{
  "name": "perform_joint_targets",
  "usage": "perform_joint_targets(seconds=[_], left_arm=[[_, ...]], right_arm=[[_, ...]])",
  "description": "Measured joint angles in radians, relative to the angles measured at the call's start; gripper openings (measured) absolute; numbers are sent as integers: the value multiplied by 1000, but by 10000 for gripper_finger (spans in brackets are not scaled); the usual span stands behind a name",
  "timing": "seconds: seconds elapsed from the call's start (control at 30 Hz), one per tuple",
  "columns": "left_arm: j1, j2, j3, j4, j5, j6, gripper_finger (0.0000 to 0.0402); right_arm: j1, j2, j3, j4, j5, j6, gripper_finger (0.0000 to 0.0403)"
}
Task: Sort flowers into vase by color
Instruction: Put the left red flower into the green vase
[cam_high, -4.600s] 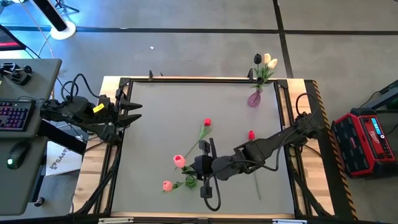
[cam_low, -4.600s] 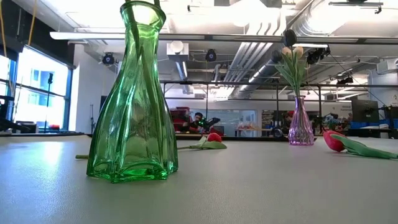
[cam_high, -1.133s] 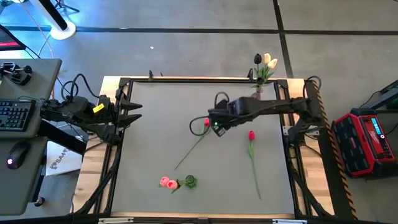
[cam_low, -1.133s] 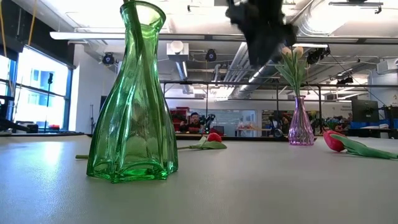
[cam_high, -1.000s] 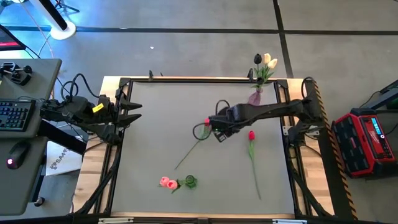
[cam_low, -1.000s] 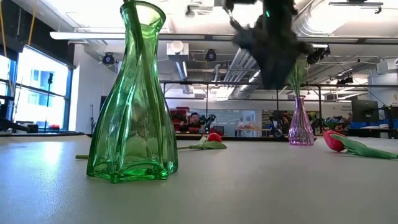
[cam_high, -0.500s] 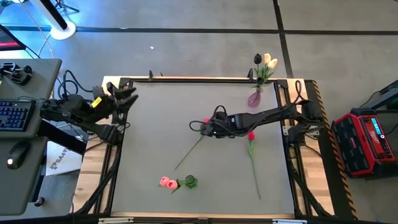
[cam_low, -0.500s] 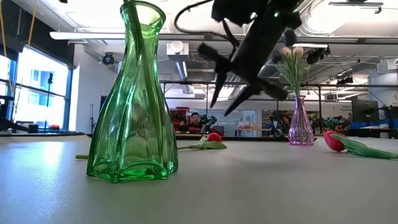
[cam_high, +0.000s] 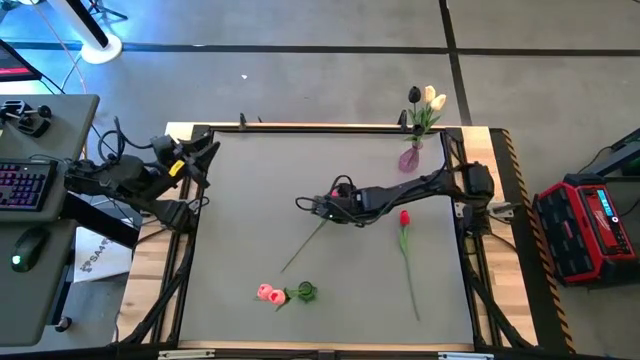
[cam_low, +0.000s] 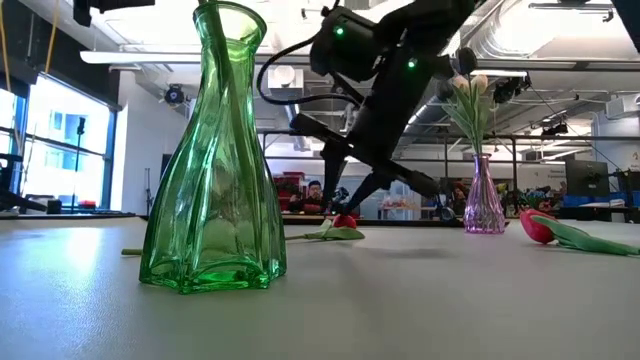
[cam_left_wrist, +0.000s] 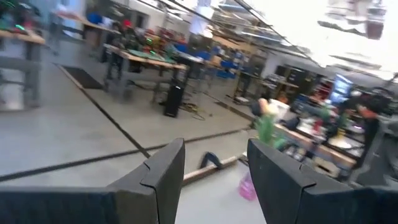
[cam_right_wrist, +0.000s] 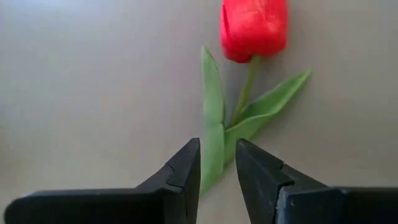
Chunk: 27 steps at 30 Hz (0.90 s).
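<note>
Right gripper (cam_right_wrist: 217, 163) hangs with jaws apart astride the red tulip's (cam_right_wrist: 254, 28) leaves, just below its head, apparently ungripped; closing on floppy leaf rather than stem, it could slip out.

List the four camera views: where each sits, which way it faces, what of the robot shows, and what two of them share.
High view: overhead, facing straight down; both arms show, right gripper by the red tulip, left gripper at the table's edge.
Low view: at tabletop height, facing across past the green vase; the right arm descends.
Left wrist view: facing the room between open fingers.
Right wrist view: facing down at the tulip.
Shared: left wrist and high views both show the purple vase.
</note>
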Motion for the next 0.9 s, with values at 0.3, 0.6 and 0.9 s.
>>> perform_joint_targets(seconds=[0.3, 0.6, 0.9], left_arm=[[0, 3, 0, -39, 79, -18, 163], [0, 3, 0, -46, 79, -15, 163], [0, 3, 0, -92, 79, 1, 163]], right_arm=[[0, 62, 66, -31, -54, -17, 97], [-11, 119, 81, -27, -54, 15, 92], [-26, 124, 78, -19, -37, -59, 7]])
